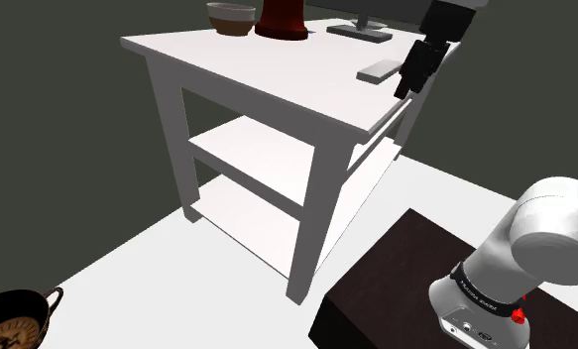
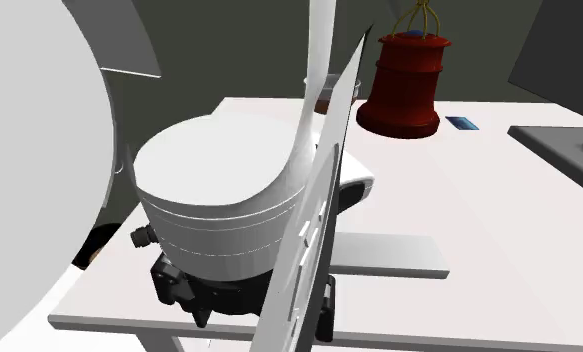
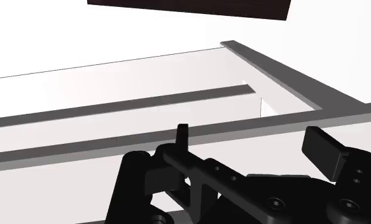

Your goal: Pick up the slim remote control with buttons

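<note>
Remote control [image 1: 381,69] lies flat on the white tabletop [image 1: 267,74], close to the edge on the shoulder view's right, and is drawn plain pale grey. Reading that view left to right, I get a dark pan [image 1: 14,319] down on the floor; a brownish bowl [image 1: 230,17] at the far edge; a dark red vessel [image 1: 282,18] beside it; a monitor foot [image 1: 361,30]; then the remote control, with the gripper [image 1: 407,87] just beside it at the table's edge, and I cannot tell whether they touch; the dark stand [image 1: 396,278] sits lower right.

The second exterior view gives me the arm's white link [image 2: 209,190] looming on its left; the remote control [image 2: 389,255] just past it as a grey slab; the dark red vessel [image 2: 409,85] well behind; a small blue card [image 2: 462,123] near that vessel; the monitor foot [image 2: 564,150] at the right.

From the wrist view I see the gripper [image 3: 252,137] spread, nothing between its fingers [image 3: 324,149]; beyond them lie the table's pale boards and grey edges, and the stand [image 3: 190,6].

The lettering on the dark band at the arm's base is too small for me to read.
</note>
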Action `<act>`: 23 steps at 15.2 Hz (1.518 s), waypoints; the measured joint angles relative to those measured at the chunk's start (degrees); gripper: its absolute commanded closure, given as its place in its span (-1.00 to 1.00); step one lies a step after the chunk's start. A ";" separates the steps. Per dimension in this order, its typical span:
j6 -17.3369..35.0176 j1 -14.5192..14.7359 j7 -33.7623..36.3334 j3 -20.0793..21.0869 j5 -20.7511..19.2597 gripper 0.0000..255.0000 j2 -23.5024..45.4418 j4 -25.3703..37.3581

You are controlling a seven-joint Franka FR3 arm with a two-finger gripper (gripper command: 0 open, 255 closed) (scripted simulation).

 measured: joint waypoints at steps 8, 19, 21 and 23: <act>-1.49 -9.92 27.96 5.49 1.01 -1.00 14.27 14.25; -3.50 -19.11 59.01 7.37 -0.45 -1.00 26.16 25.43; -1.88 -19.06 59.20 7.48 -0.38 -1.00 25.70 23.34; -1.08 -19.09 59.10 7.42 -0.37 1.00 25.52 22.37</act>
